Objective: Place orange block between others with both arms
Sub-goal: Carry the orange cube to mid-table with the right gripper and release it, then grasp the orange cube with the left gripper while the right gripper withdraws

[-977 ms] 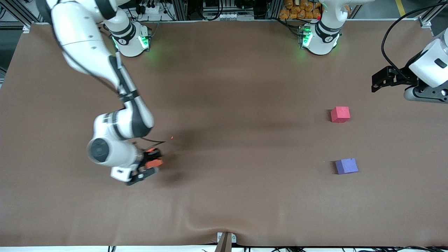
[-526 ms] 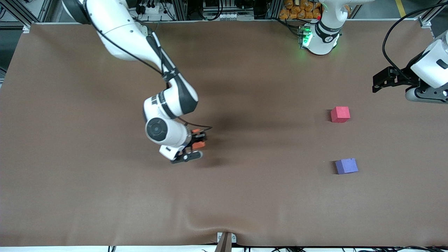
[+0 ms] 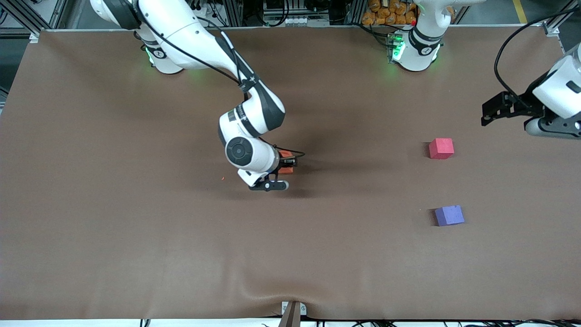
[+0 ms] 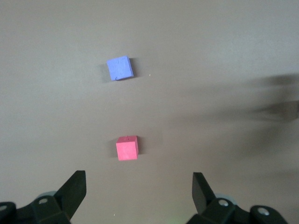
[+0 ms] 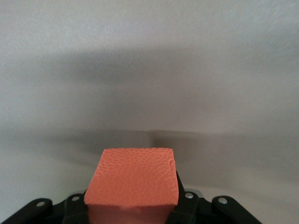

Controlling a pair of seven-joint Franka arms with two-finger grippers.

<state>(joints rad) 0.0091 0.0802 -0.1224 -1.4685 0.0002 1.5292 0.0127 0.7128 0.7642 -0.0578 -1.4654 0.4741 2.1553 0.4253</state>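
The orange block (image 3: pixel 286 170) hangs in my right gripper (image 3: pixel 282 175), which is shut on it over the middle of the table. In the right wrist view the orange block (image 5: pixel 133 179) fills the space between the black fingers. The two others lie toward the left arm's end: a pinkish-red cube (image 3: pixel 441 148) and, nearer the front camera, a purple-blue cube (image 3: pixel 449 215). My left gripper (image 3: pixel 492 111) hovers open and empty by the table's edge beside the pinkish-red cube (image 4: pixel 126 148). The left wrist view also shows the purple-blue cube (image 4: pixel 119 68) and the gap between the left gripper's fingers (image 4: pixel 138 179).
A brown cloth (image 3: pixel 136 236) covers the table and bulges in a fold at the front edge (image 3: pixel 290 295). A tiny orange crumb (image 3: pixel 222 178) lies beside the right arm's wrist. The bare strip between the two cubes (image 3: pixel 445 181) is about two cubes wide.
My right arm has carried the orange block from the right arm's end of the table to its middle. The left arm has barely shifted. The cubes have not moved.
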